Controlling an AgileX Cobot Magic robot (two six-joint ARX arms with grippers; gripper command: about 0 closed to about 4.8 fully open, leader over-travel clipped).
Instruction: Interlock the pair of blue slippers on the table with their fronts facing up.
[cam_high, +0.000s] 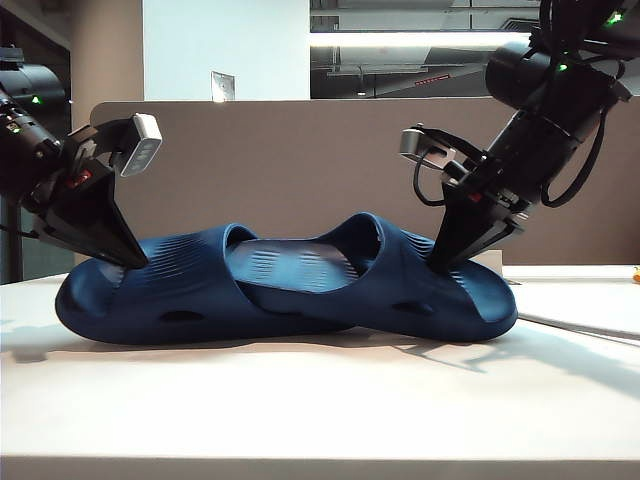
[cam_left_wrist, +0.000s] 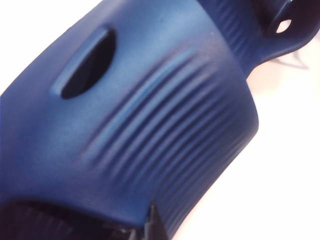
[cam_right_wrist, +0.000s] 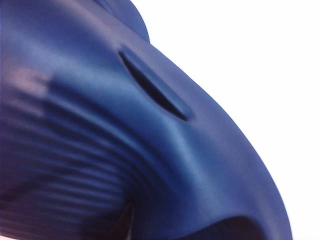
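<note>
While clamped by the left tool (cam_high: 135, 260) and right tool (cam_high: 440, 268), pair of blue slippers (cam_high: 290, 285) on tabletop (cam_high: 320, 400): light, flexible, best pinched at ribbed straps.

No text or label can be read.

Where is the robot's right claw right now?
In the exterior view, the right claw is on the right, shut on the strap of the right slipper, in front of the brown divider.
</note>
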